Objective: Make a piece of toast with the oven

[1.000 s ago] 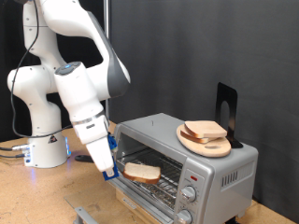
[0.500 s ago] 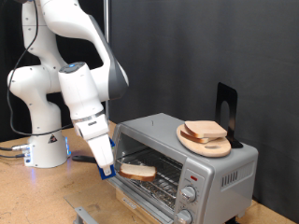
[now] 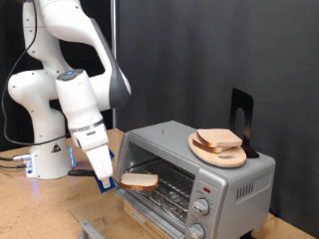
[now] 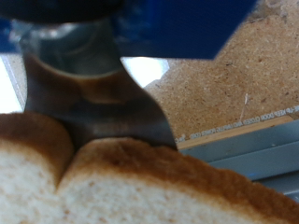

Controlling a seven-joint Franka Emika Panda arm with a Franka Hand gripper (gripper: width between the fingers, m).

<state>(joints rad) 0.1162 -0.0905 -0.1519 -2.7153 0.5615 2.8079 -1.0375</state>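
The silver-grey oven [image 3: 234, 184] stands at the exterior view's right on the wooden table, its front open and the wire rack showing. My gripper [image 3: 110, 183], with blue fingertips, is just outside the oven's opening on the exterior view's left. It is shut on the handle of a spatula carrying the piece of toast [image 3: 141, 181], a pale slice with a brown crust held level at the oven's mouth above the rack. In the wrist view the toast [image 4: 140, 187] fills the lower part of the picture, with the spatula's metal blade under its crust.
A round wooden plate [image 3: 204, 151] with more bread slices [image 3: 219, 139] lies on top of the oven, and a black stand [image 3: 240, 112] is behind it. The oven's two knobs [image 3: 199, 207] face the front. The robot's white base [image 3: 45, 159] is at the left, with cables.
My gripper has moved towards the exterior view's left, away from the oven, and the piece of toast has moved with it at the oven's mouth.
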